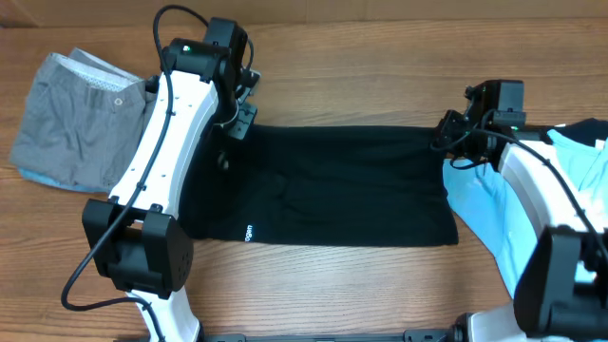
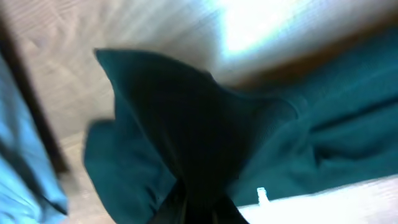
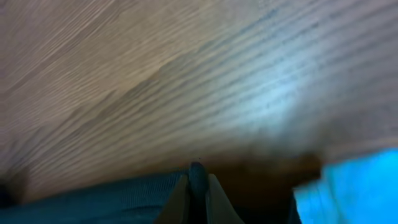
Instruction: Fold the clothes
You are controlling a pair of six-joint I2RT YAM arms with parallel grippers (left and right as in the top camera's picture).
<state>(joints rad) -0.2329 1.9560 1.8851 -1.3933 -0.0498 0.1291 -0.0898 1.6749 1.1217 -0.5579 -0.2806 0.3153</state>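
A black garment [image 1: 332,185] lies spread flat across the middle of the wooden table. My left gripper [image 1: 237,123] is shut on its far left corner; in the left wrist view the dark cloth [image 2: 205,124] rises in a fold into the jaws [image 2: 199,211]. My right gripper [image 1: 446,133] is shut on the garment's far right corner; the right wrist view shows a pinch of cloth [image 3: 198,174] between the fingertips [image 3: 198,186], just above the table.
A folded grey garment [image 1: 76,119] lies at the far left. A light blue garment [image 1: 513,209] lies at the right, under my right arm, and shows in the right wrist view [image 3: 354,186]. The table's back edge runs behind the grippers.
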